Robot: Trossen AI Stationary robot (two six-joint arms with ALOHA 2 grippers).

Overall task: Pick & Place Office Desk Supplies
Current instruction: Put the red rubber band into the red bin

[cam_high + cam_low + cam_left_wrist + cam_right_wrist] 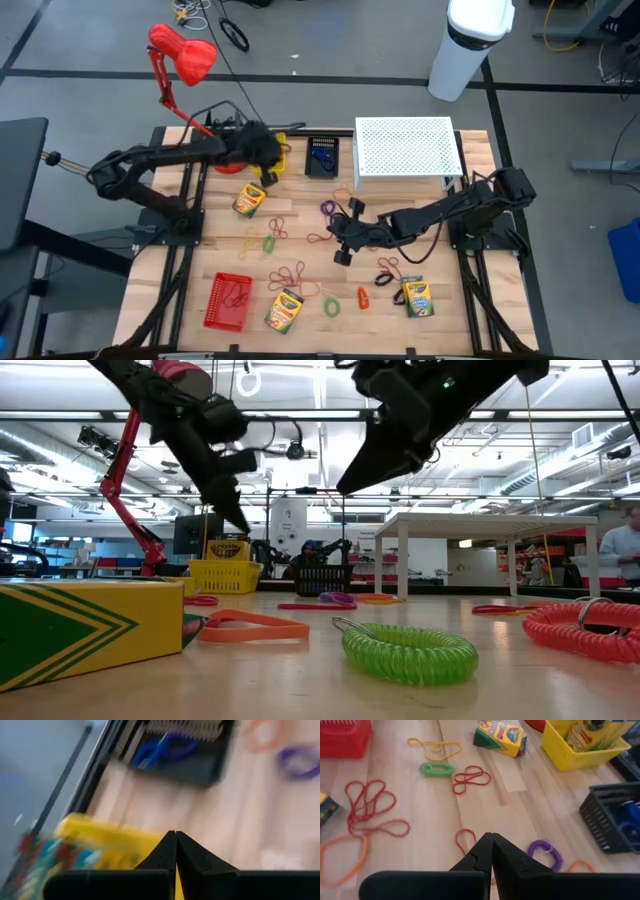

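Crayon box (pixel 248 201) lies near left end effector (pixel 270 178), closed, apparently empty; right end effector (pixel 342 257) closed.

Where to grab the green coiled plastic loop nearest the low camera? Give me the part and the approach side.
Probably the green coiled plastic loop is best pinched across its band, away from its small metal ring. Come straight down, one finger inside and one outside: it lies flat on the wooden table with an open centre, too low for a side grip.
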